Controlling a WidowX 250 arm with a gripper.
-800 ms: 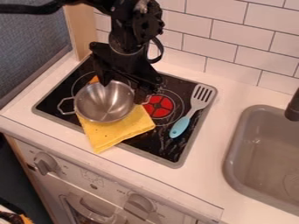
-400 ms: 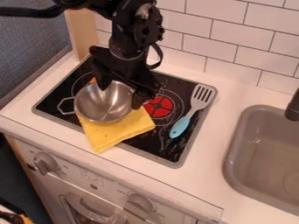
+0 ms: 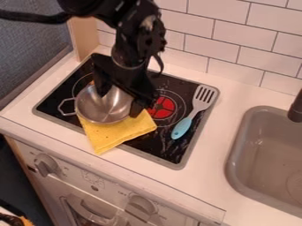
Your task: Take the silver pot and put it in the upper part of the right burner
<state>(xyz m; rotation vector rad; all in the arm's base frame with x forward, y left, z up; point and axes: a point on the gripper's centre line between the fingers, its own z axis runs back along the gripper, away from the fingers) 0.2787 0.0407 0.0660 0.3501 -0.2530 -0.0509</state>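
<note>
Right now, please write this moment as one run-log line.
gripper open at silver pot | pot on yellow cloth | spatula beside red burner

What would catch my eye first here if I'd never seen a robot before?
Probably the big black robot arm, coming in from the top edge over the shiny silver pot on the left of the cooktop. Next, the bright yellow cloth partly under the pot, and the red-centered right burner, with a blue-handled slotted spatula to its right.
</note>
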